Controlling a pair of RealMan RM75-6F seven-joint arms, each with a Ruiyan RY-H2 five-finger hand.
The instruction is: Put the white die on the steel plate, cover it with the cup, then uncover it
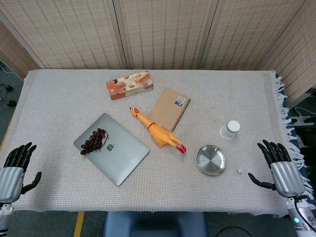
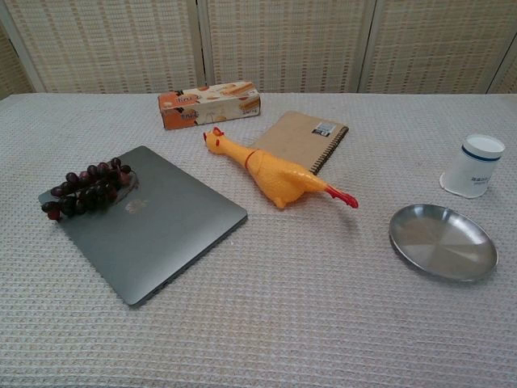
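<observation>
A small white die lies on the cloth just right of the round steel plate, not touching it. The die does not show in the chest view. A white cup stands upside down behind the plate, a little to its right. My right hand hovers above the table's right front edge, fingers spread, holding nothing, a short way right of the die. My left hand hovers above the left front edge, also open and empty. Neither hand shows in the chest view.
A yellow rubber chicken lies left of the plate. Behind it is a brown spiral notebook. A grey laptop with a bunch of dark grapes sits at the left. A snack box lies at the back.
</observation>
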